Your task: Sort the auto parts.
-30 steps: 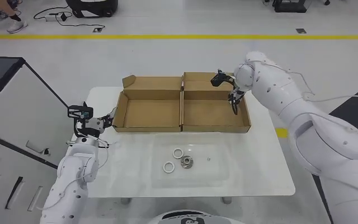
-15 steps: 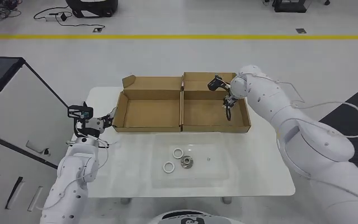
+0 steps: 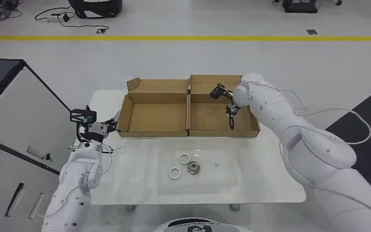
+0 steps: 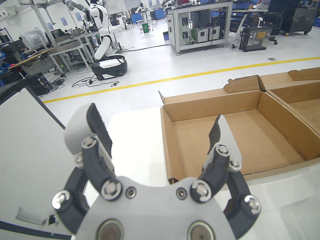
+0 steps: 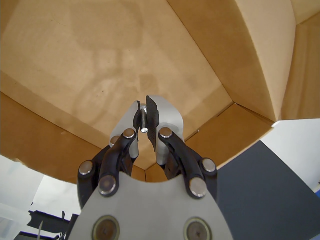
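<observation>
**Bolt pinched over the right box; left fingers spread beside the left box**

The white table (image 3: 139, 168) carries two open cardboard boxes set side by side, sharing a middle wall. The left box (image 3: 156, 116) lies just ahead of the left gripper (image 3: 113, 124). The right box (image 3: 206, 119) lies under the right gripper (image 3: 231, 120). A clear tray (image 3: 223, 180) sits on the table nearer the robot than either gripper and well apart from both sets of fingers.

The left gripper (image 4: 155, 112) hangs with its fingers (image 4: 98, 128) spread wide and nothing between them. The left box's (image 4: 232, 136) outer wall and near corner stand just ahead of the gap, with bare tabletop on the outer finger's side.

The right gripper (image 5: 142, 101) is inside the right box (image 5: 82, 38), with its fingers pinching a bolt (image 5: 143, 122). The box floor spreads wide ahead of the fingertips. A side wall and a corner stand close off to one side, and the near wall lies behind the fingers.

In the tray, well away from all the fingers, lie two white rings (image 3: 184, 158) (image 3: 174, 172) and a metal hub (image 3: 192, 168) beside them.

The right wrist view brings out the bolt's silver thread, lying along the pads. From the top view the bolt is too small to tell. The top view gives the tray and both boxes together.
</observation>
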